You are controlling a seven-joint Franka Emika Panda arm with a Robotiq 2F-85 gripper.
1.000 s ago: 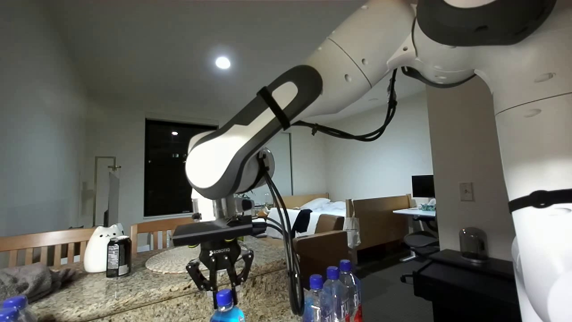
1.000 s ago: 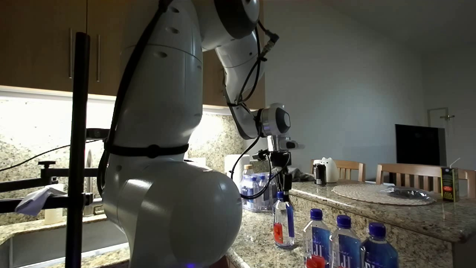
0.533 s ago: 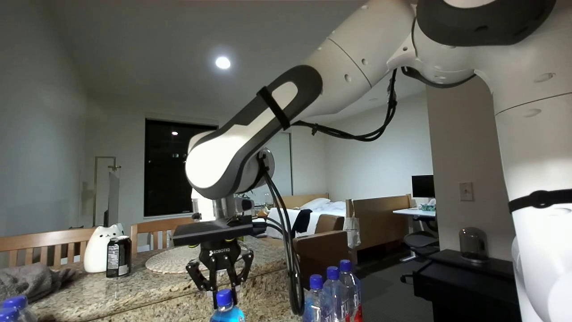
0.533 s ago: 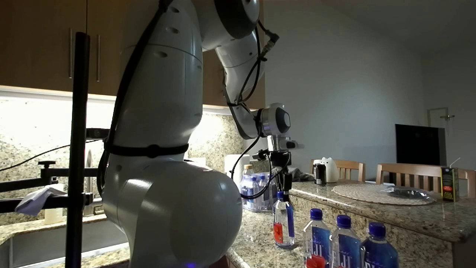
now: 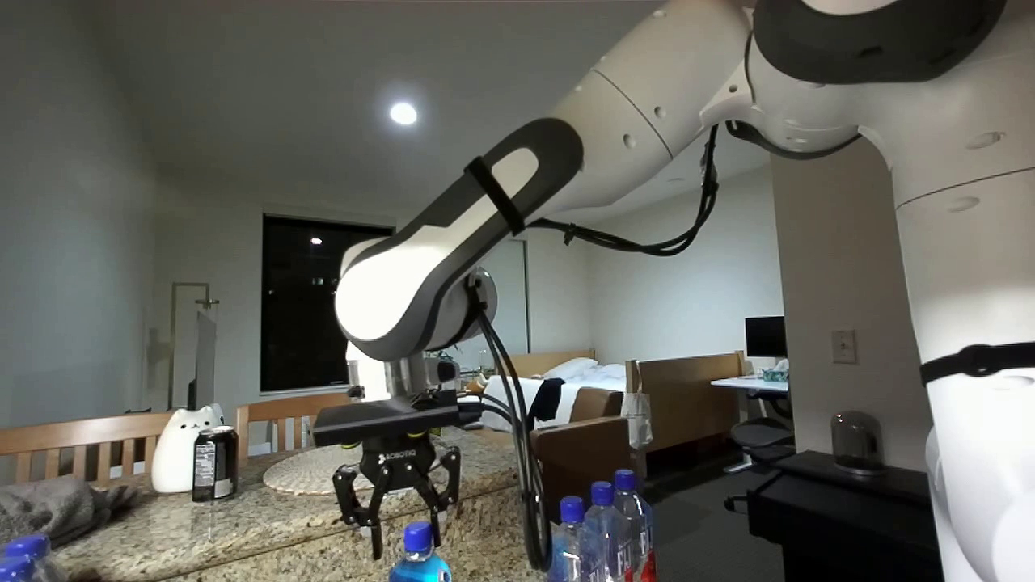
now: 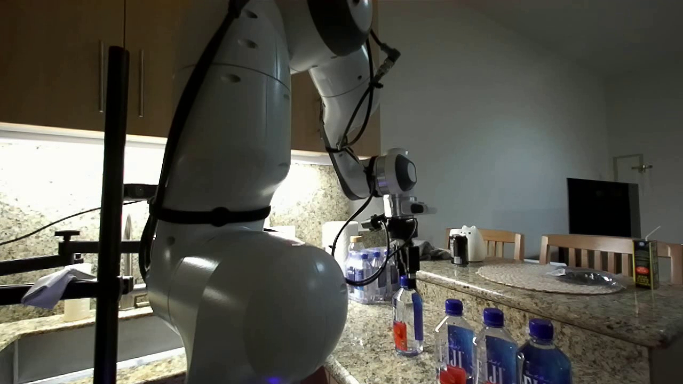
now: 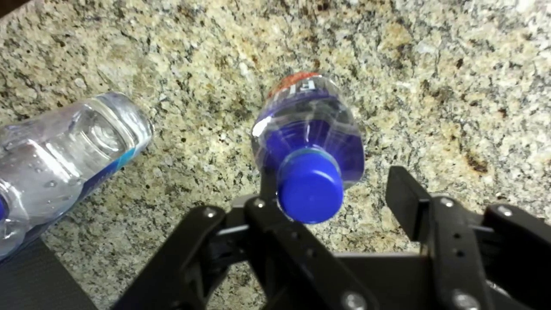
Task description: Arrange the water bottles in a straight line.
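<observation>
Blue-capped clear plastic water bottle [image 7: 308, 133] stands upright on the speckled granite counter [image 7: 206, 116], its cap [image 7: 310, 191] between the parted jaws of my black gripper [image 7: 335, 192], off-centre, just beside one finger [image 7: 267, 191].

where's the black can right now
In an exterior view, the black can stands at the left on the granite counter, partly in front of the white cat-shaped figure and to the right of the grey towel.

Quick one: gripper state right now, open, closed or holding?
Gripper: open, holding nothing; in the wrist view a blue bottle cap lies between its spread fingers.
</observation>
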